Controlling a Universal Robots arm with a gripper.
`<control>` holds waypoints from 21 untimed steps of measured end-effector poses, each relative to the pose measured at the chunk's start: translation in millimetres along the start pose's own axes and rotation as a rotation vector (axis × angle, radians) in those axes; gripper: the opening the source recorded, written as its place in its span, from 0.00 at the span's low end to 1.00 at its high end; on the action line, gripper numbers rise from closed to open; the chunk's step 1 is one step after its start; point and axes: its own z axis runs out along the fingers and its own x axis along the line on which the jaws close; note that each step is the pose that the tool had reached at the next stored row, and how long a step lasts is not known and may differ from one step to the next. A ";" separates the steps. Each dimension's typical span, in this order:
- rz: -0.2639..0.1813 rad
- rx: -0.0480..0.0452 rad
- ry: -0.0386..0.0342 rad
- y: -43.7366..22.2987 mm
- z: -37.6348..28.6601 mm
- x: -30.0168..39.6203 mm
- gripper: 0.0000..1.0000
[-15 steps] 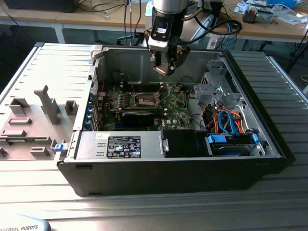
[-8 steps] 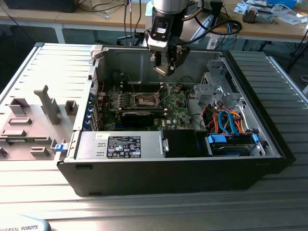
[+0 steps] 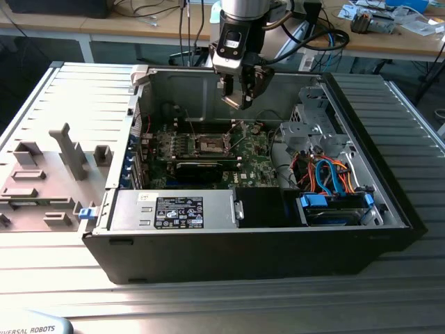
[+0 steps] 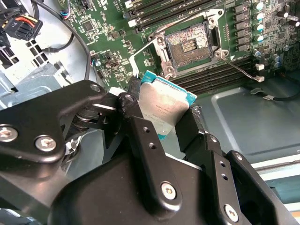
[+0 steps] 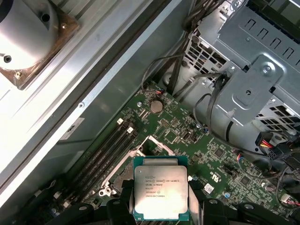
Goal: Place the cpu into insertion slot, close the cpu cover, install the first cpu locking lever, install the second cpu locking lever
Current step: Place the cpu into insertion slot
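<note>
The cpu (image 5: 161,194) has a dull silvery-grey top with dark print and a teal-green rim; the motherboard (image 4: 108,28) is green; the gripper (image 4: 163,108) is black; the case (image 3: 243,257) black outside, its cables (image 3: 325,169) orange, blue and red.

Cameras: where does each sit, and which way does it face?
Exterior view: off the arm, looking down into the open computer case; the gripper hangs over the motherboard.
Second wrist view: on the wrist, looking past the black fingers at the open socket.
First wrist view: on the wrist, looking down at the motherboard and drive cage; fingertips flank the cpu.
Shared: both wrist views show the cpu clamped in the gripper.
</note>
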 end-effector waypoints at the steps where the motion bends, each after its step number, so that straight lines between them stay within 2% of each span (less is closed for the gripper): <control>1: 0.001 0.0000 -0.0001 0.0 0.0 0.0 0.54; 21: 0.033 -0.0005 -0.0029 0.0 0.0 0.0 0.54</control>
